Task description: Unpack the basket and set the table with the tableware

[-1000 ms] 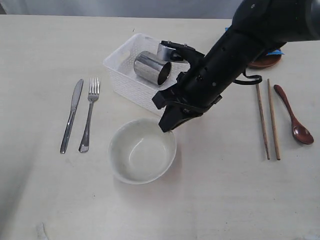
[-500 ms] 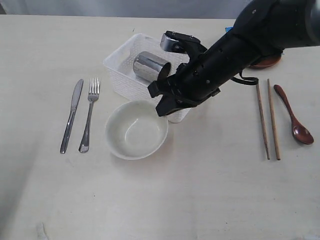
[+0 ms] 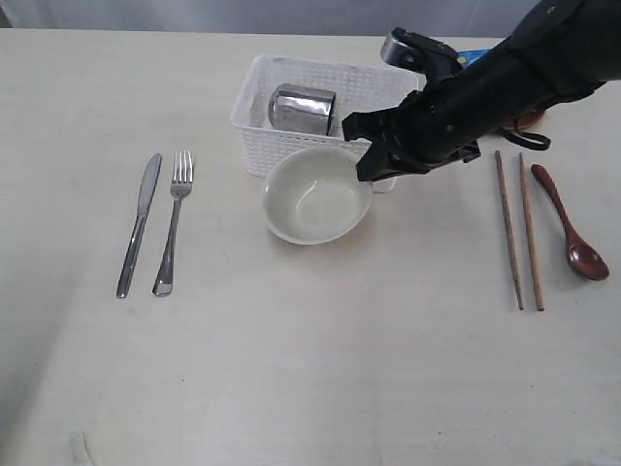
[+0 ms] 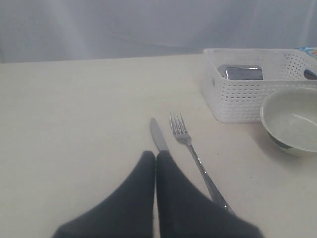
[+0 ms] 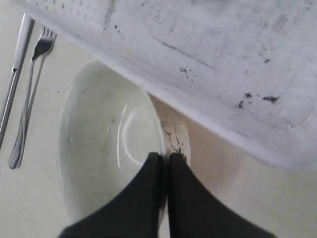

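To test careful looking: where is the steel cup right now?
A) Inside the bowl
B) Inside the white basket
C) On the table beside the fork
B: the steel cup lies on its side inside the basket, not in the bowl or by the fork.

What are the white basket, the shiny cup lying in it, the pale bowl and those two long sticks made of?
The basket looks like plastic: matte white, with moulded rows of small holes. The cup is metal, probably steel: mirror-bright with reflections. The bowl is pale and glossy, perhaps ceramic or melamine; the look leaves that open. The chopsticks seem wood or bamboo: brown and dull.
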